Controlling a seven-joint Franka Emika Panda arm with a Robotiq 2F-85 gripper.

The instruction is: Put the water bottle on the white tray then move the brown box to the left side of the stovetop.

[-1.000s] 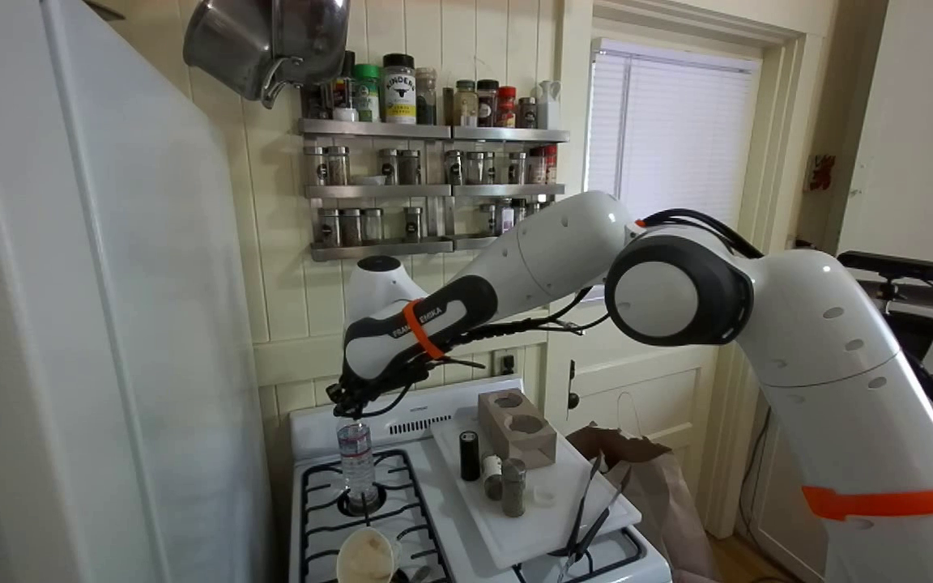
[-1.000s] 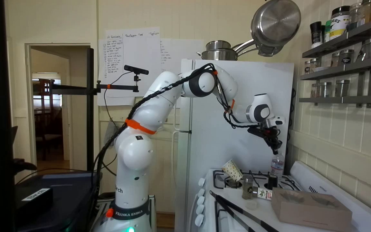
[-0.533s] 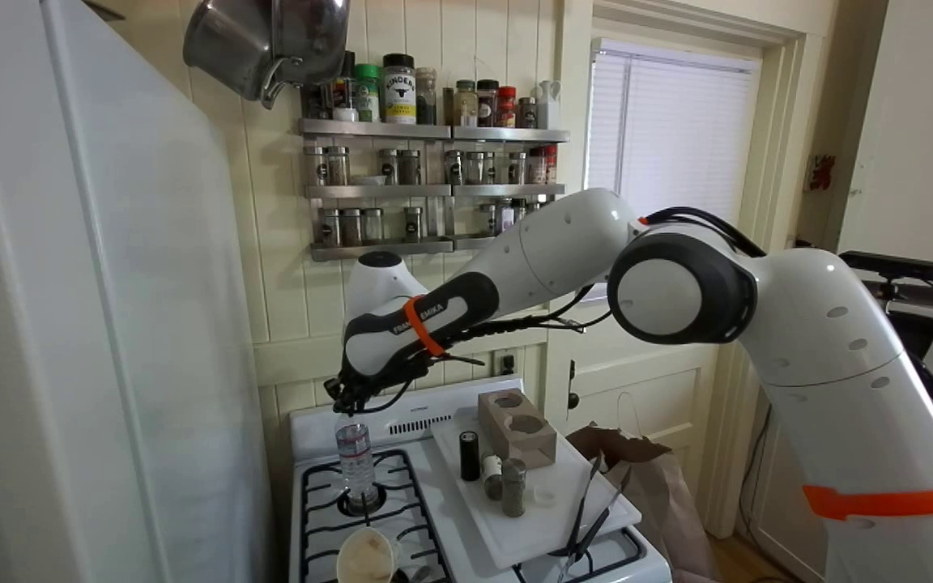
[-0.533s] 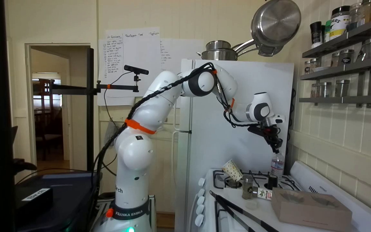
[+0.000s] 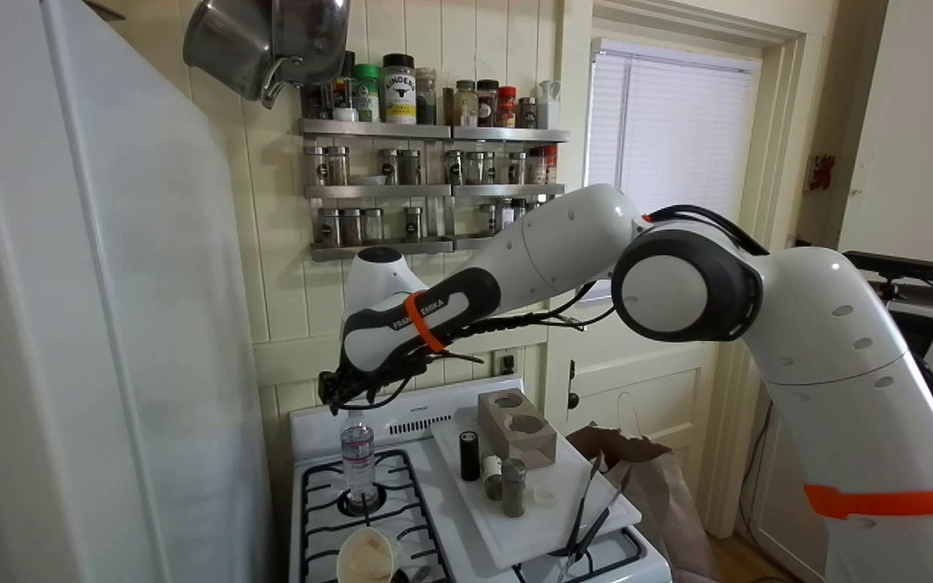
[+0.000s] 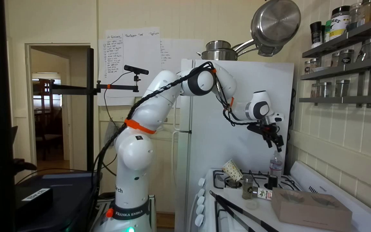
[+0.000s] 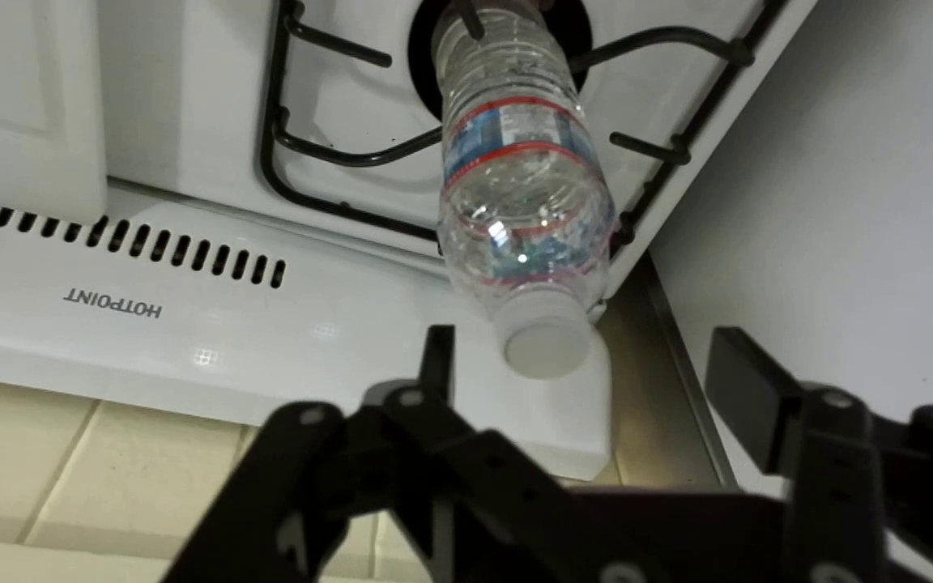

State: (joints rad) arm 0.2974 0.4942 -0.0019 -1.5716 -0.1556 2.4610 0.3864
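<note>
The clear water bottle (image 7: 525,186) with a white cap stands about upright on the back burner of the stovetop (image 5: 426,478), in an exterior view at the left. My gripper (image 7: 585,352) hangs just above it, jaws spread wide. In the wrist view the cap shows in the gap between the black fingers (image 7: 750,397), nearer the left one; no contact can be seen. In an exterior view the gripper (image 6: 275,147) is over the bottle (image 6: 276,167). The white tray (image 5: 543,542) lies across the stove's right part. On its far end sits the brown box (image 5: 521,447), with round holes in its top.
A dark cylinder (image 5: 469,456), a lying shaker (image 6: 264,193) and an upright jar (image 5: 513,488) occupy the tray. Black tongs (image 5: 592,518) lie over its front end. A tilted cup (image 5: 366,555) sits on the front burner. The fridge (image 5: 183,364) stands close beside the bottle.
My jaws, close together at the bottle's top before, have parted, and the cap now shows. The bottle has straightened from a slight lean. The gripper has risen slightly.
</note>
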